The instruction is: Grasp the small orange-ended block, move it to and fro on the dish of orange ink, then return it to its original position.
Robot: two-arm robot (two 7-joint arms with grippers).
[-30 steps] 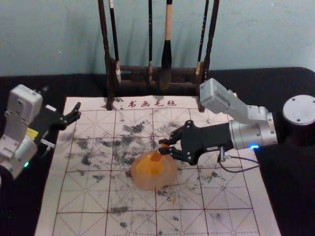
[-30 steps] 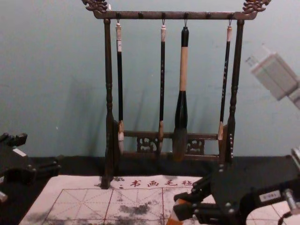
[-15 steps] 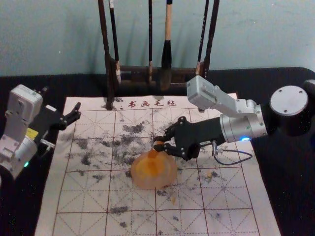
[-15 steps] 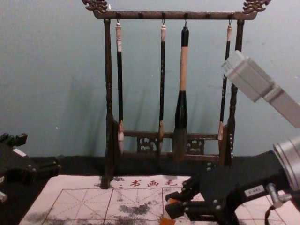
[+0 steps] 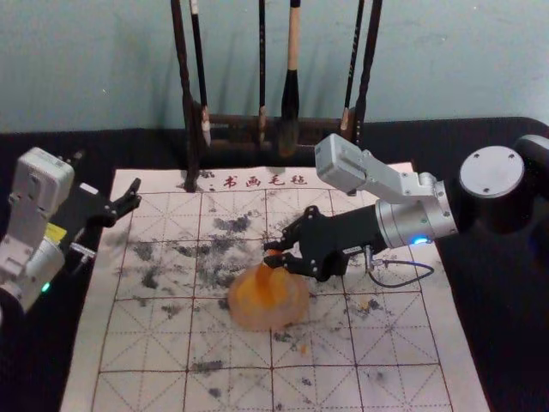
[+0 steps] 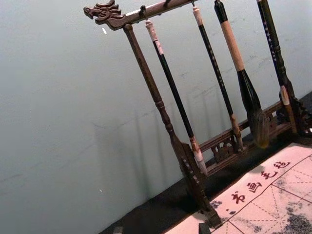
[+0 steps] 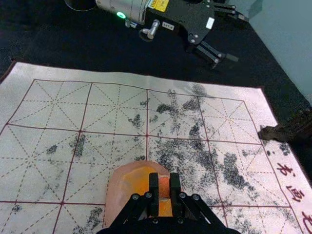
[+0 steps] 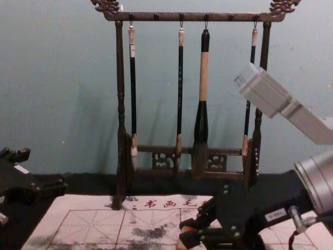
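Over the far part of the round translucent dish [image 5: 298, 311] of orange ink, right black end effector [image 5: 273, 251] grasping small orange-ended block [image 7: 164, 187]; block-to-dish contact unclear. Left black end effector [image 8: 46, 170] at left, released, fingers spread. White felt mat [image 5: 416, 390], red grid, far edge reads "书画毛毡". White label [image 8: 275, 214] on right end effector, too small to read. Dark wooden brush rack [image 8: 120, 78] on far side.

A black cloth [image 5: 506, 352] covers the table, with a pale gridded mat [image 5: 129, 352] spread on it, ink-blotched. The dish [image 5: 244, 312] sits on the mat; a dark wooden rack [image 5: 190, 142] stands at its far edge.
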